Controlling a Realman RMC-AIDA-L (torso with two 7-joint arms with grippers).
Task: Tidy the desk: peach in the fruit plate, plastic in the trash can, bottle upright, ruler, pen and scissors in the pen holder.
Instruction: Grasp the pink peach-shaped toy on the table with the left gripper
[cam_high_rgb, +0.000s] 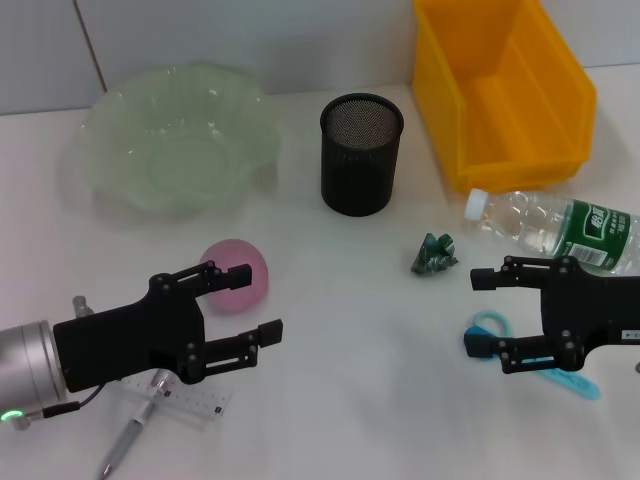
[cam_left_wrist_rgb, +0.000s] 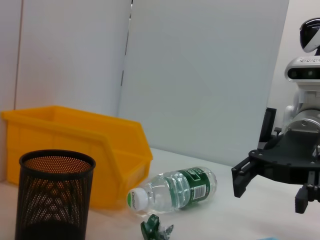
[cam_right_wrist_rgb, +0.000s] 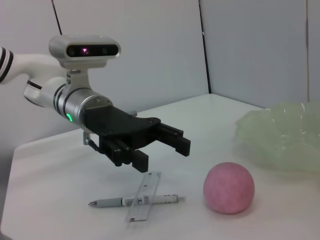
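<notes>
Meanwhile, open left claw (cam_high_rgb: 243, 303) beside pink peach (cam_high_rgb: 236, 275), untouched.

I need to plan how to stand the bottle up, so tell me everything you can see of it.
The clear plastic water bottle with a white screw cap and green label lies on its side on the white table, cap on. It looks nearly empty. Its cap points toward the black mesh pen holder; it lies just in front of the yellow plastic bin. The right hand, open, hovers beside it; nothing grips it.
</notes>
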